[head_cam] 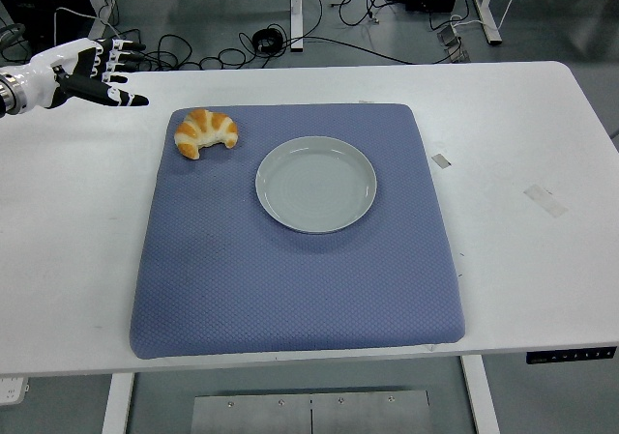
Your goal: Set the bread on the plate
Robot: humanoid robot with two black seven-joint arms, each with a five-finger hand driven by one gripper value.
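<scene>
Risk of nudging the golden curved croissant (205, 131) off the quilted blue mat (290, 260) or crushing it through a low, fast approach. Lies at mat's far-left corner, beside the empty grey round plate (316, 184). Left hand (89, 70) spread, holding nothing, over white bench (68, 212).

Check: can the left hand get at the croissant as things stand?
Probably yes. The left hand hovers open at the table's far left, with only bare table between it and the croissant on the blue mat.
</scene>
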